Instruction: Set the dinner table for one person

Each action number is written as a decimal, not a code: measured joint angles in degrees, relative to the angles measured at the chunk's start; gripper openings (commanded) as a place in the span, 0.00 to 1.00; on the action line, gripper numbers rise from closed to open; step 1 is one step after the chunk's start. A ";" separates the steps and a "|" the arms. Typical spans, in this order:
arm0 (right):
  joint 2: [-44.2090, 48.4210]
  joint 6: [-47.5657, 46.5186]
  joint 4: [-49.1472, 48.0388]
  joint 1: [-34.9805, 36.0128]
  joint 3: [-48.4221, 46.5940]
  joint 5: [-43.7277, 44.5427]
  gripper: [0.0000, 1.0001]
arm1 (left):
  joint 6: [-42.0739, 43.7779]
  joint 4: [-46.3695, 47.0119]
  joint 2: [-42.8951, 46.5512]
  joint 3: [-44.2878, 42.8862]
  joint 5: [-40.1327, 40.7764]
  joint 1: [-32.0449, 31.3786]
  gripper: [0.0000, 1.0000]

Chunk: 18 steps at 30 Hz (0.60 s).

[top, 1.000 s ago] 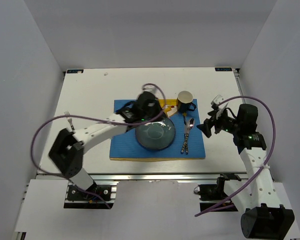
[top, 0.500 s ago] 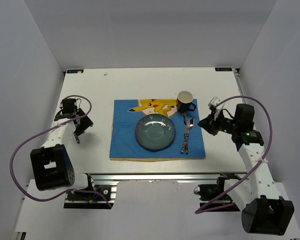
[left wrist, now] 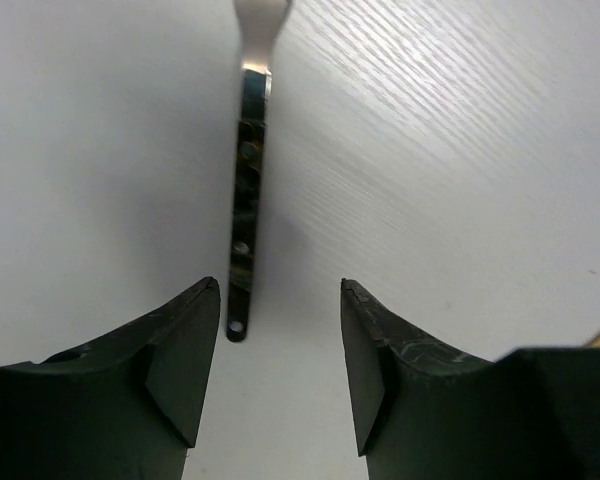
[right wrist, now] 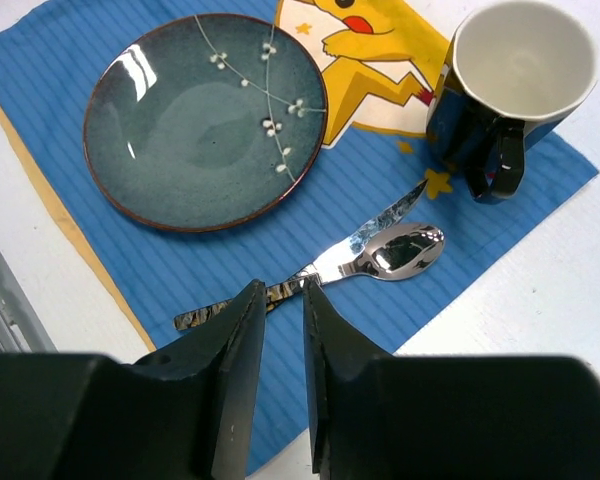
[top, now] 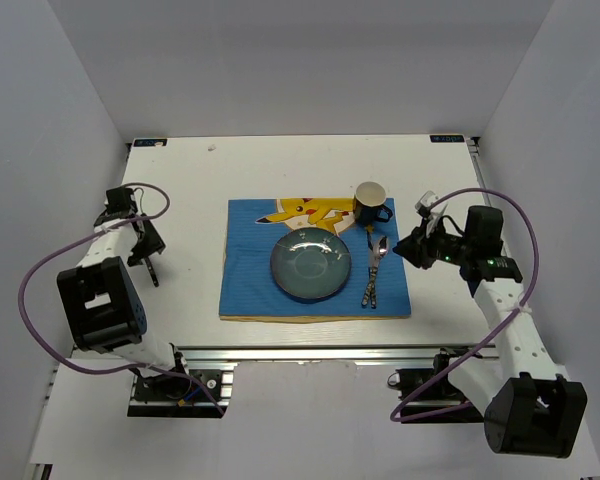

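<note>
Dinner table (top: pixel 190 180): fork (left wrist: pixel 248 190) partly hidden in top view

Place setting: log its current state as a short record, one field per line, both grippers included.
placemat: blue, on the dinner table
plate: centred on placemat, empty
mug: upright, far right corner of placemat
spoon: on placemat, right of plate
knife: beside spoon
fork: on bare table, far left, off the placemat
left gripper: open, straddling fork handle end
right gripper: nearly closed, empty, above the cutlery
</note>
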<state>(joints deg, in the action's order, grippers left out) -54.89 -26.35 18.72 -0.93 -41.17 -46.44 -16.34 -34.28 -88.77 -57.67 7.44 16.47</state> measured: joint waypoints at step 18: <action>-6.25 2.34 -2.38 0.59 -0.98 1.33 0.29 | 8.81 4.81 -11.30 -2.32 -0.17 3.72 0.40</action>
<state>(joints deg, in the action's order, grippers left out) -61.14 -24.01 16.34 -0.34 -42.15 -45.10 -7.53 -29.47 -100.07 -59.99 7.27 20.18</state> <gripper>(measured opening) 0.287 0.440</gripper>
